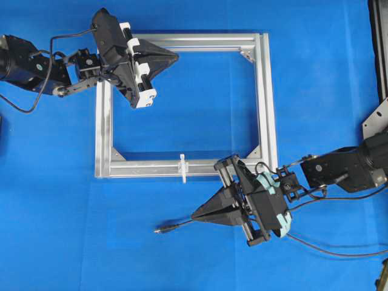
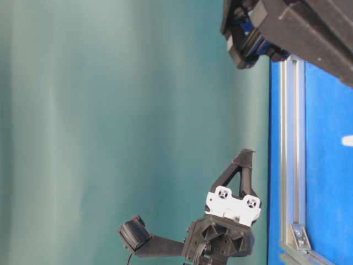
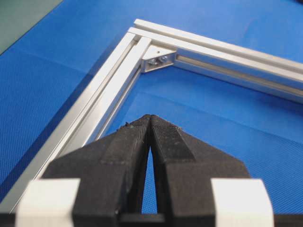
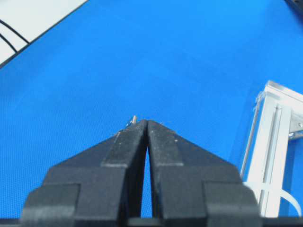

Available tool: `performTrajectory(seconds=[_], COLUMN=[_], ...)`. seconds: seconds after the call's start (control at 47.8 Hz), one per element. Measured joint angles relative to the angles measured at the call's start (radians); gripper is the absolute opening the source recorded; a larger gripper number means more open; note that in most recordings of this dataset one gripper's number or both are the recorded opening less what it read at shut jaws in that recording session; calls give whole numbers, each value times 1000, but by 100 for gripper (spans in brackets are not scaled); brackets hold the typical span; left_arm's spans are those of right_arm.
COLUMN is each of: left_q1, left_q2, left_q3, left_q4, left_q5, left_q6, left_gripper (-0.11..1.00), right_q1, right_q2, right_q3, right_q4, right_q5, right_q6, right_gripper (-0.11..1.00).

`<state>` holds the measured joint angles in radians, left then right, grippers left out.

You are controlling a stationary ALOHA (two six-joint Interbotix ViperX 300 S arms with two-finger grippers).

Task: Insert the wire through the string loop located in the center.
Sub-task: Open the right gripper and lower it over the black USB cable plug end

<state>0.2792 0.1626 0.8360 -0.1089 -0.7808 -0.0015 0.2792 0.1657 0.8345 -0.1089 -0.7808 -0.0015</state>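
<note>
L gripper hangs over the top-left corner of the aluminium frame, tips aimed right along the top rail, jaws pressed together, nothing between them. R gripper sits below the frame's bottom rail, pointing left, jaws together too; can't tell if it pinches the wire. Wire lies on the blue surface, plug end left of the R tips. String loop stands mid bottom rail, near R gripper.
</note>
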Motion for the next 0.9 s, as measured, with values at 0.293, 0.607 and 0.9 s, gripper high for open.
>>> performTrajectory(seconds=[0.293, 0.607, 0.9], left_q1=[2, 2, 2], left_q2=[-32, -32, -32], left_q3=[8, 9, 9], left_q4=[20, 21, 21], left_q5=[26, 26, 26], left_q6=[3, 3, 3], left_gripper=[0, 0, 0], right_q1=[21, 29, 32], right_q2=[-48, -60, -60], right_q3=[-3, -3, -3], right_q4=[0, 0, 8], right_q5=[67, 78, 78], right_q6=[23, 64, 69], right_gripper=[-5, -3, 63])
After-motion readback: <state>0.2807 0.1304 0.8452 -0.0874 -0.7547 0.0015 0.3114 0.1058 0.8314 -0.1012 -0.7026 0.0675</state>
